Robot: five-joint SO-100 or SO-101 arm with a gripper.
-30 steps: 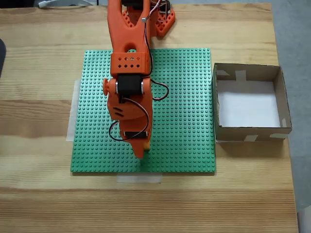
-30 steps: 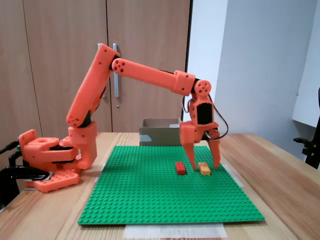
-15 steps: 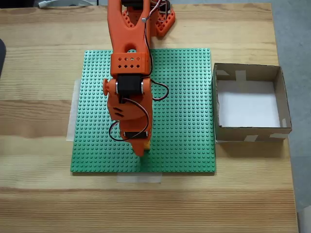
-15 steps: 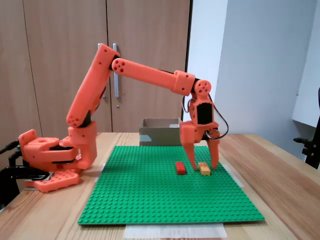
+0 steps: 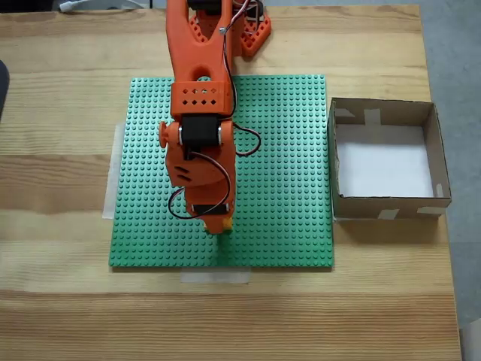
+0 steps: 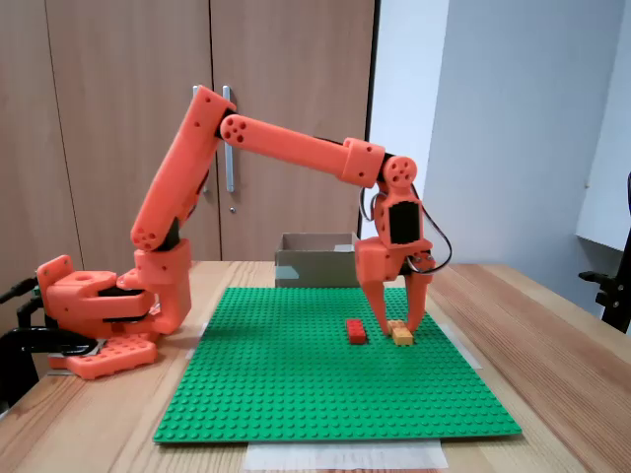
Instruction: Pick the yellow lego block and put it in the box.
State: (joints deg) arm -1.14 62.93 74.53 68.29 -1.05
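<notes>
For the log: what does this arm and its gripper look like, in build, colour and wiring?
The arm is orange printed plastic throughout, with boxy links, round screw holes at the joints and black servo bodies set into them. Its base is orange too. Thin black, red and white cables loop loosely along the wrist. The gripper has two tapering orange fingers.

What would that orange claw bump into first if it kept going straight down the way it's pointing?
Most likely the yellow lego block: the claw points down with its fingers closing around it. Just beneath lies the green baseplate.
</notes>
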